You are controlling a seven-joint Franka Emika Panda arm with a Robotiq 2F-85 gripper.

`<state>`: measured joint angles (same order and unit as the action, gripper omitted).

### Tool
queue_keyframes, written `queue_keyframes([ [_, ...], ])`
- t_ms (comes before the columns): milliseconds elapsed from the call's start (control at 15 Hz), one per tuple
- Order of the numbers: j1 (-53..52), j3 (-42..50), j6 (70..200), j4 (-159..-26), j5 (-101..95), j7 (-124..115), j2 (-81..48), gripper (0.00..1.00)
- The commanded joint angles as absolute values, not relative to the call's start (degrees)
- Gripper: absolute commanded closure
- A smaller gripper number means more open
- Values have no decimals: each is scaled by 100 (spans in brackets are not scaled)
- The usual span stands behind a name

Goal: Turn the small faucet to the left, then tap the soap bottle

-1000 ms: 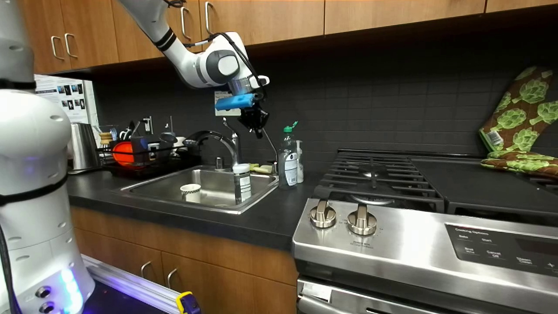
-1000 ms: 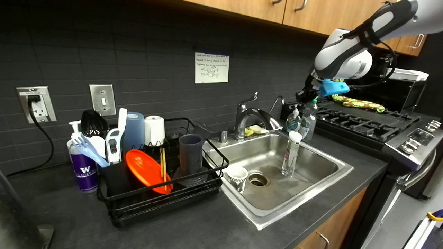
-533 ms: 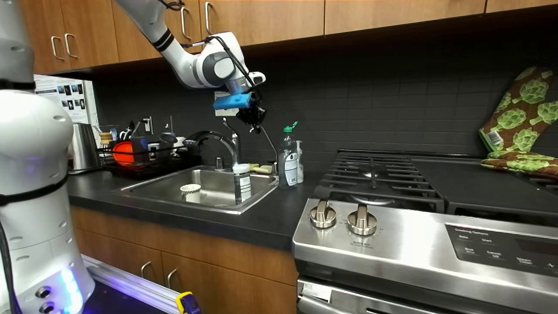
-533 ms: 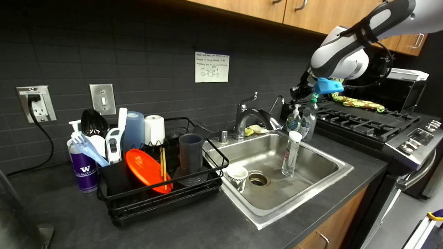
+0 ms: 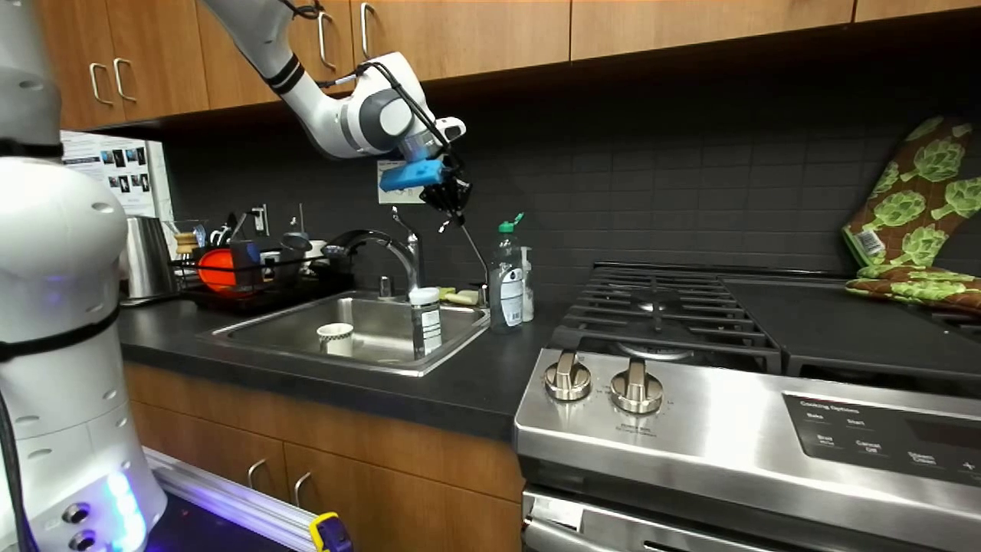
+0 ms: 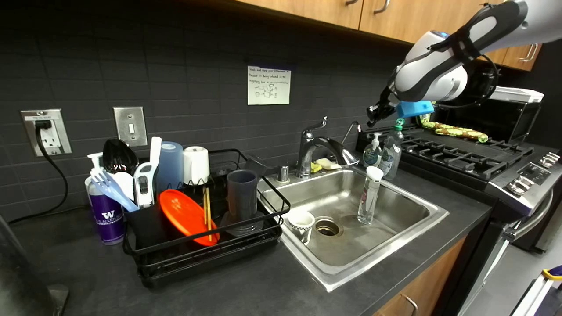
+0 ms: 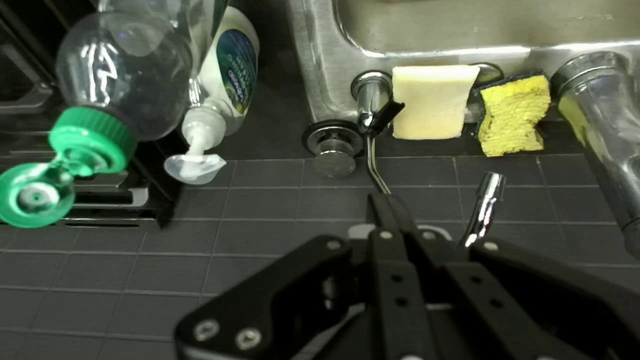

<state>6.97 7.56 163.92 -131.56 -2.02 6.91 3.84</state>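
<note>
Dark wall tile (image 7: 265,210) is backing the small faucet (image 7: 372,162), mounted at the sink's (image 7: 320,65) rear corner. Its upper stem is being masked by the claw (image 7: 386,200) in the wrist view, jaws held together on nothing visible; in an exterior view, the gooseneck (image 6: 358,127) is lying just beside it, slightly apart, toward the main faucet (image 6: 306,154), a sideways push presumably being needed.

The small faucet (image 7: 484,210) is silver with a black lever (image 7: 388,117), the fingers (image 7: 390,212) black. The soap bottle (image 7: 125,75) is clear with a green cap (image 7: 91,141), the pump bottle (image 7: 231,75) white with a blue-green label (image 7: 237,70). The cup (image 5: 335,344) is white with a black checkered band (image 5: 336,330), the sponge (image 7: 515,115) yellow, the plate (image 6: 185,215) orange-red, the table (image 6: 228,289) dark grey, the oven mitts (image 5: 913,192) brown with green artichokes.
</note>
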Motion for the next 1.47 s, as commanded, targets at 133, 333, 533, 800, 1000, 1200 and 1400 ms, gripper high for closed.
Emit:
queue_keyframes([
  [133,823,721,16757,-13091,-938,14,214,100],
  [333,827,728,16752,-12967,-1400,-413,132,100],
  [533,815,731,16493,-12761,-1820,-833,85,100],
  [800,784,740,15986,-12427,-2275,-1168,-11,100],
  [1000,752,736,15678,-12185,-2409,-1210,-130,100],
  [1200,742,749,15451,-11931,-2669,-1320,-280,100],
  [1400,741,781,15306,-11689,-2983,-1510,-454,100],
])
